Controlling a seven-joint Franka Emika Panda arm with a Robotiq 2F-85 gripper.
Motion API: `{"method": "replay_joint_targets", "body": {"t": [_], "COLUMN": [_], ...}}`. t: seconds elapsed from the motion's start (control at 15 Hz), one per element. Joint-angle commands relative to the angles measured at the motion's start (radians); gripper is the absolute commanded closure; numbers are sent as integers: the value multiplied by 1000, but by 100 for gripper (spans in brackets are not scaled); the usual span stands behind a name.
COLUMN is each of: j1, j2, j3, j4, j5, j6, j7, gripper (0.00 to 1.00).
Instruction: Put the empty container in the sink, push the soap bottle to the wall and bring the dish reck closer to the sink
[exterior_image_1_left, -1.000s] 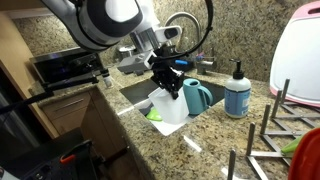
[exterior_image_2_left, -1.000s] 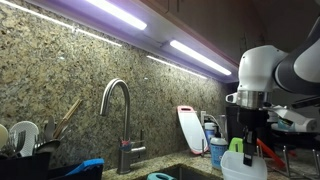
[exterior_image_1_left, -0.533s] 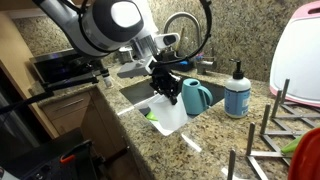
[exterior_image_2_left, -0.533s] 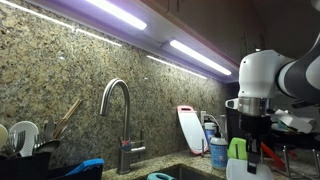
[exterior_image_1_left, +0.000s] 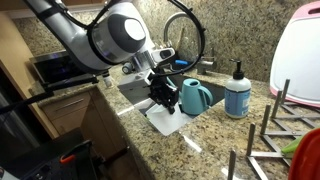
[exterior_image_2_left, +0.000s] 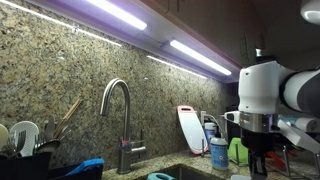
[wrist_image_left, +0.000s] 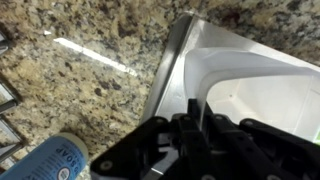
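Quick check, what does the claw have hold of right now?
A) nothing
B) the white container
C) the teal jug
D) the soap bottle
B: the claw is shut on the rim of the white container, while the teal jug and soap bottle stand apart from it.

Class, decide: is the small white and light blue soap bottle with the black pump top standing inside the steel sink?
No, the soap bottle stands upright on the speckled granite counter, outside the sink.
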Motion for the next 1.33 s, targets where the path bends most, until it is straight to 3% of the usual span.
{"method": "replay_joint_targets", "body": {"t": [0.0, 0.47, 0.93, 1.27], "j1": [31, 104, 106, 102], "j2": [48, 79, 180, 163], "j3": [-24, -9, -15, -11], "j4": [53, 116, 193, 162], "j5": [-100, -243, -207, -211], "j6": [25, 4, -7, 8], "j7": [119, 311, 292, 286], "gripper": [99, 99, 99, 94]}}
